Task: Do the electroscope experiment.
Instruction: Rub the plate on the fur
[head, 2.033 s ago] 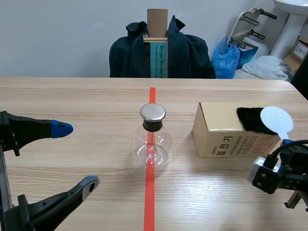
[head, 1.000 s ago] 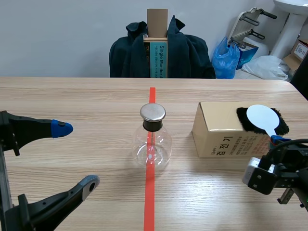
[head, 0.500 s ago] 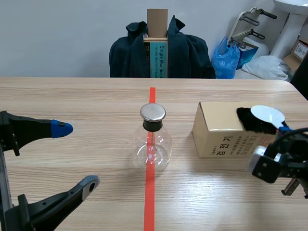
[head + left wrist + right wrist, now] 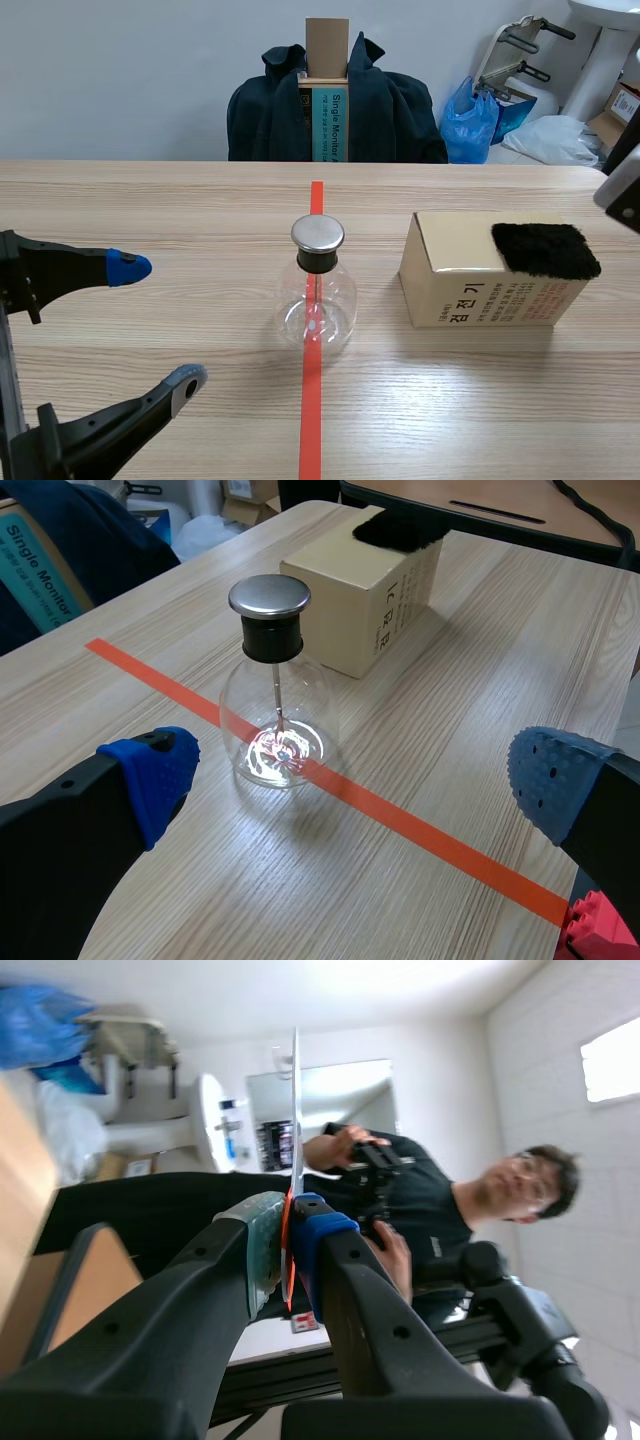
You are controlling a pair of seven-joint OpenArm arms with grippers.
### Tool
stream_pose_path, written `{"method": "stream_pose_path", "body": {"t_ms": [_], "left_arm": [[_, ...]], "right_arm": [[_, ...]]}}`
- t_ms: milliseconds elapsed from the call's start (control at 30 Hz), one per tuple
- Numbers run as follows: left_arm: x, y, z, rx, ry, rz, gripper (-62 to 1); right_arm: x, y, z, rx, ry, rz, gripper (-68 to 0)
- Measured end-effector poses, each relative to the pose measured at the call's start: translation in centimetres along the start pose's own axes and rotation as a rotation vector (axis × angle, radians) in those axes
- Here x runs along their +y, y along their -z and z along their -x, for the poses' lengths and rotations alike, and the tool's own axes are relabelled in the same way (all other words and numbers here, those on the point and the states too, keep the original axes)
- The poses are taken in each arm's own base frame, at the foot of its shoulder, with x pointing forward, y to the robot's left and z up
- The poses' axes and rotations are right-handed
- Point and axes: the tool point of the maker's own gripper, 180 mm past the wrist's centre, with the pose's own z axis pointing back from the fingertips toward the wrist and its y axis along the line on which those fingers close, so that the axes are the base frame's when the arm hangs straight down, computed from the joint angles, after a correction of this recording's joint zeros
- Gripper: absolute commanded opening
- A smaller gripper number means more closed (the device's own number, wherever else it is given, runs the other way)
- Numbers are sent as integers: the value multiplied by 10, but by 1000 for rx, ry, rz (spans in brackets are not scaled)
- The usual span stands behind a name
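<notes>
Electroscope [image 4: 275, 695] stands just ahead of the wide-spread left tool [image 4: 352, 778].

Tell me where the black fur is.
Scene view, right side: the black fur lies on top of the box, at its right end, right of the flask.

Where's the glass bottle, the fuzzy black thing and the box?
Flask [image 4: 316, 300]: scene view, on its round glass belly.
Fur [image 4: 545, 250]: scene view, middle of the black pad lying on the box.
Box [image 4: 470, 295]: scene view, on its front face with the writing.
</notes>
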Motion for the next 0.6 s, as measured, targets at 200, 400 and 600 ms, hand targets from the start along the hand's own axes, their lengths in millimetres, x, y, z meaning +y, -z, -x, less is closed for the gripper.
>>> {"method": "stream_pose_path", "body": {"t_ms": [200, 400, 600], "left_arm": [[0, 0, 0, 0, 0, 0, 14], [0, 0, 0, 0, 0, 0, 14], [0, 0, 0, 0, 0, 0, 14]], "right_arm": [[-20, 4, -4, -6, 27, 54, -667], [-40, 6, -9, -10, 89, 111, -667], [-53, 7, -16, -40, 151, 150, -667]]}}
